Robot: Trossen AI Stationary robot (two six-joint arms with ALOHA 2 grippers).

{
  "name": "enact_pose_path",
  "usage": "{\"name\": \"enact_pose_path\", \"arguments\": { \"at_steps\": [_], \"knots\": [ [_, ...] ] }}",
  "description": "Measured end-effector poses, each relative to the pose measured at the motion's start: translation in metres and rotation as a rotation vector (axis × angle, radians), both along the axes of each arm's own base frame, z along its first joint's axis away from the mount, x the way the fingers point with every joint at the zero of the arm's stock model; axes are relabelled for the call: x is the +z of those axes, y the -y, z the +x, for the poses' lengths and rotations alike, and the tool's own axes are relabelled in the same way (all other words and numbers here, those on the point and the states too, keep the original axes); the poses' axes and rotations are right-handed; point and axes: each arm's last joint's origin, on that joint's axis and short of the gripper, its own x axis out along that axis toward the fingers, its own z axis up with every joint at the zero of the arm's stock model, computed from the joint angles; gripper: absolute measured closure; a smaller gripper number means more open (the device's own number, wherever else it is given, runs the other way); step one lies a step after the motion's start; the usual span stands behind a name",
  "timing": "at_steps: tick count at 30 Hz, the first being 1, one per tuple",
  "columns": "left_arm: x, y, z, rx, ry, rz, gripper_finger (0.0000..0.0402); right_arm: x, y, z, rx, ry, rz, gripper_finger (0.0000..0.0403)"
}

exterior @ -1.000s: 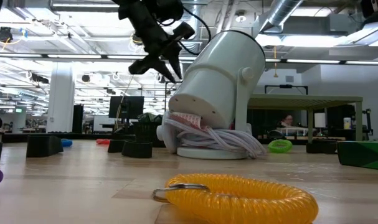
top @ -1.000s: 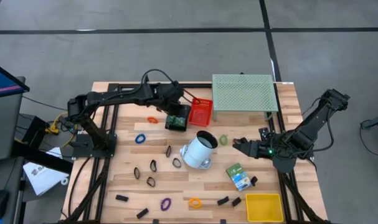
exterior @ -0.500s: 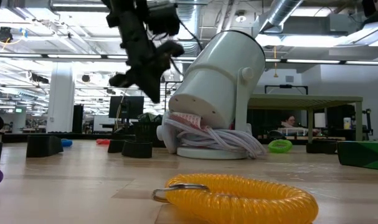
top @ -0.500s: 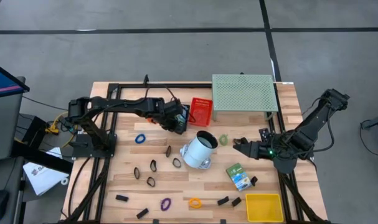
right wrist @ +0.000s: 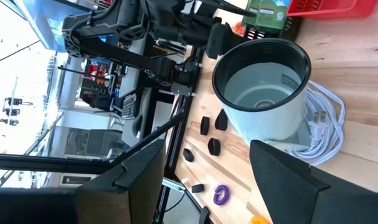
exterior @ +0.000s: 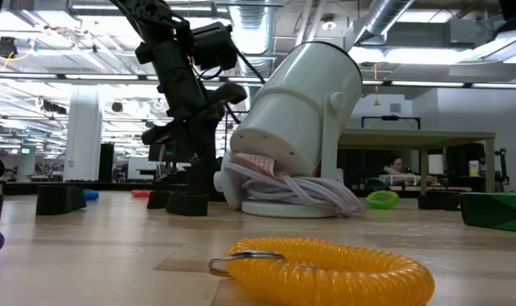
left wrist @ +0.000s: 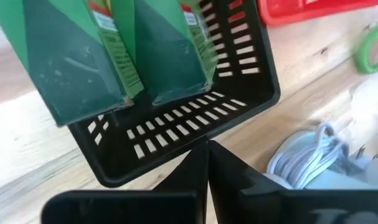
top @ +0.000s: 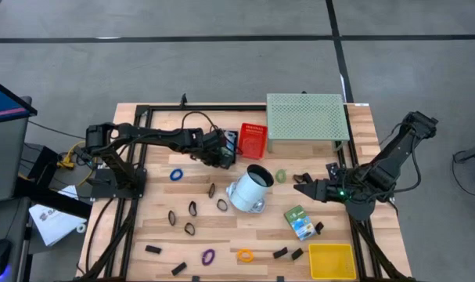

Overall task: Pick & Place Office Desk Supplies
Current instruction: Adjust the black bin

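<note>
My left gripper (left wrist: 207, 144) is shut with nothing between its fingers. It points steeply down at the slotted wall of a black basket (left wrist: 176, 140), which stands on the table beside a red basket (top: 253, 139). Two green crayon boxes (left wrist: 83, 62) (left wrist: 170, 50) stand in the black basket. Another crayon box (top: 300, 222) lies on the table at the right. Black binder clips (top: 192, 208) and rubber-band rings (top: 176, 174) lie scattered on the wood. My right gripper (top: 301, 183) hangs open above the table, right of a white pot (top: 249, 188). My left gripper's shut tips stand right at the black basket's slotted wall (left wrist: 195, 134), coming from above at a slant. Whether they touch it, I cannot tell.
The white pot lies tilted on its coiled cord (exterior: 292, 191) mid-table. A green mesh shelf (top: 306, 117) stands at the far right and a yellow tray (top: 331, 260) at the near right corner. A yellow coil ring (exterior: 326, 268) lies near the front edge.
My left gripper has shut and come down from above the baskets to the black basket, tipping a little steeper. My right arm has kept still.
</note>
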Motion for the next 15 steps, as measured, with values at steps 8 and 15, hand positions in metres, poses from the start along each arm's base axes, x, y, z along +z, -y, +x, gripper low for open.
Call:
{"name": "enact_pose_path", "arguments": {
  "at_steps": [8, 15],
  "knots": [
    [0.0005, -0.0009, 0.0013, 0.03, 0.013, 0.011, 0.0401, 0.0, 0.0, 0.0, -0.004, 0.003, 0.011, 0.0172],
    [0.0007, -0.0023, 0.0013, 0.081, 0.01, 0.042, 0.0401, 0.0, 0.0, 0.0, -0.004, 0.003, 0.011, 0.0172]
  ]
}}
